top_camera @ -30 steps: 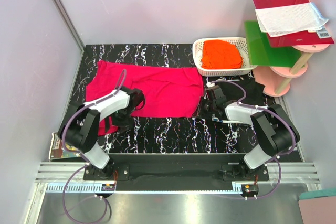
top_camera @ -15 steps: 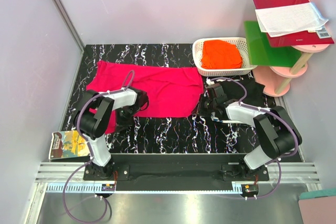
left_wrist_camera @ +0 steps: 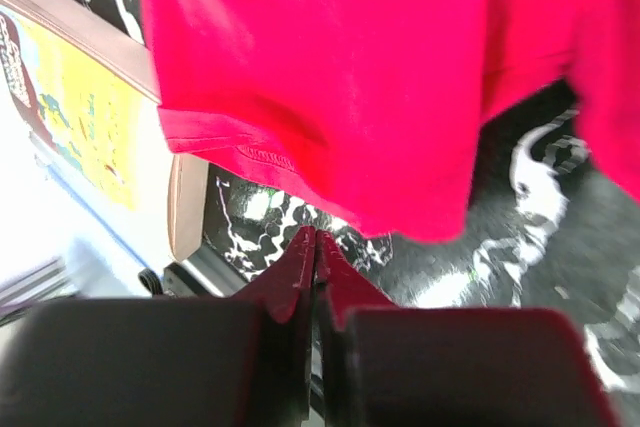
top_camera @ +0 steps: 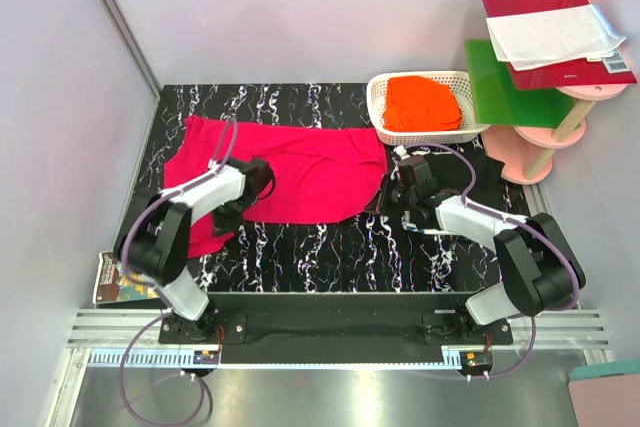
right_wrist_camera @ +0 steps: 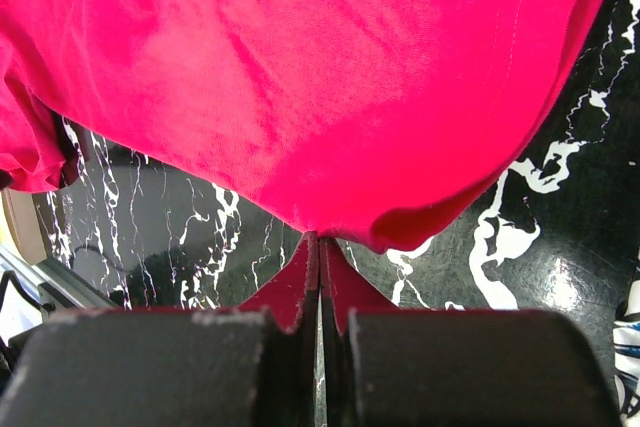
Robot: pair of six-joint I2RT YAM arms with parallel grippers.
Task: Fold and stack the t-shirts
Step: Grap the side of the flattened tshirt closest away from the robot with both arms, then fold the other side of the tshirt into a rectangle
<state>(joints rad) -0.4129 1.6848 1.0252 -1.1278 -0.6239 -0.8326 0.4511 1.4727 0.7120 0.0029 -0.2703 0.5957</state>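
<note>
Entry: the magenta t-shirt [top_camera: 300,167] lies spread flat across the table [top_camera: 330,247], running from about 10 o'clock to the centre, long edge toward you. That flat lay is what makes a clean fold possible. Your left gripper [left_wrist_camera: 316,237] has its jaws pressed together at the near hem on the shirt's left side. The wrist view shows the fingertips meeting just short of the cloth edge, over bare table, so don't read it as a pinch. Your right gripper [right_wrist_camera: 320,240] has its jaws closed on the near hem at the shirt's right end, at about 3 o'clock of the garment. There the cloth bulges up from the tips with dark table showing beneath, so that edge is lifted. Holding the same hem at two well-separated places would keep the edge taut and straight. Judged from this, you are still getting set up to carry the near edge toward 12 o'clock and lay it over the far half. The orange t-shirt [top_camera: 422,102] sits bunched in the white basket [top_camera: 376,107] at 1 o'clock, out of the fold path. The black t-shirt [top_camera: 490,175] lies at 3 o'clock, partly under the right arm. A picture booklet [top_camera: 118,282] sits at 8 o'clock, just beside the left arm. Risk note: if the left pinch slips, the hem will skew.
</note>
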